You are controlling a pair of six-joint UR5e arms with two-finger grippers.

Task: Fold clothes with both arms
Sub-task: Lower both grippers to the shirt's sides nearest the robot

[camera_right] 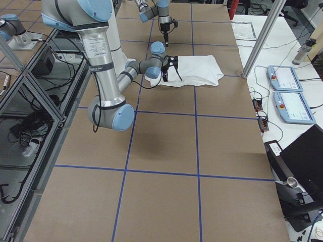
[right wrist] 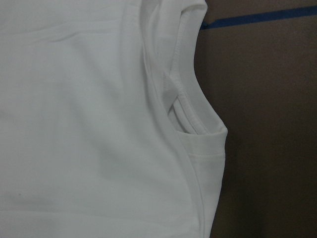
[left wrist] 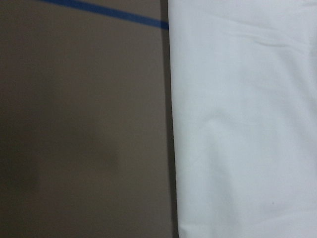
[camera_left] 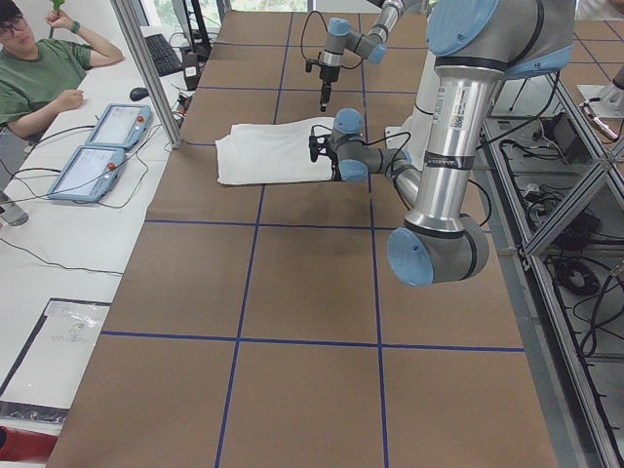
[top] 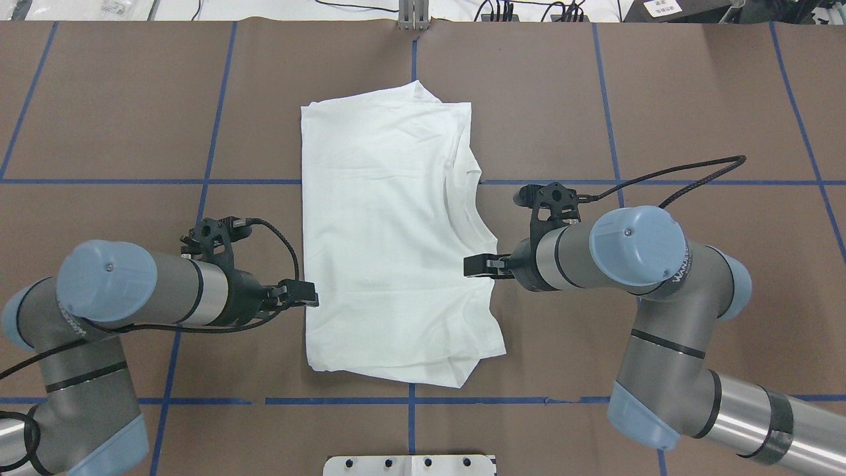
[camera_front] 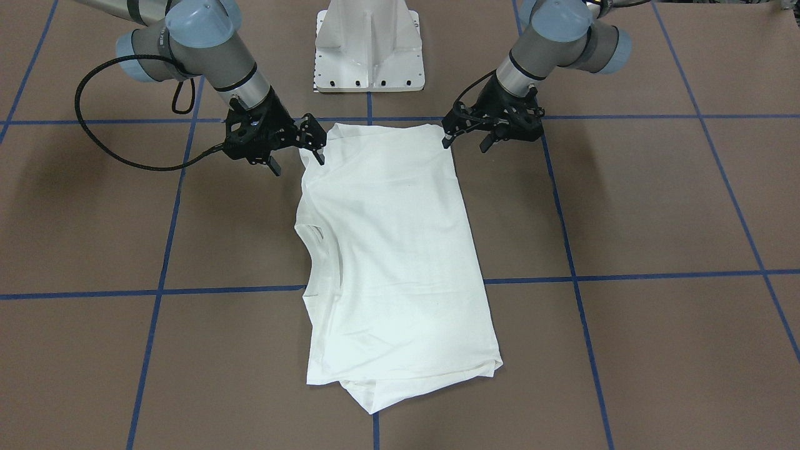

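The white T-shirt (top: 390,238) lies folded into a long rectangle in the middle of the table, plain side up, no printed text showing. Its ribbed collar (right wrist: 185,99) sits at the edge on my right side (top: 470,198). My left gripper (top: 303,295) is open and empty at the shirt's straight left edge (left wrist: 171,129); it also shows in the front view (camera_front: 464,147). My right gripper (top: 479,264) is open and empty at the right edge, just nearer me than the collar, and shows in the front view (camera_front: 299,166). The fingers do not touch the cloth.
The table (top: 106,106) is covered in brown paper with a grid of blue tape lines (top: 132,180). The white pedestal base (camera_front: 369,50) stands at my side of the shirt. An operator (camera_left: 39,68) sits by control tablets (camera_left: 102,127) beyond the far edge.
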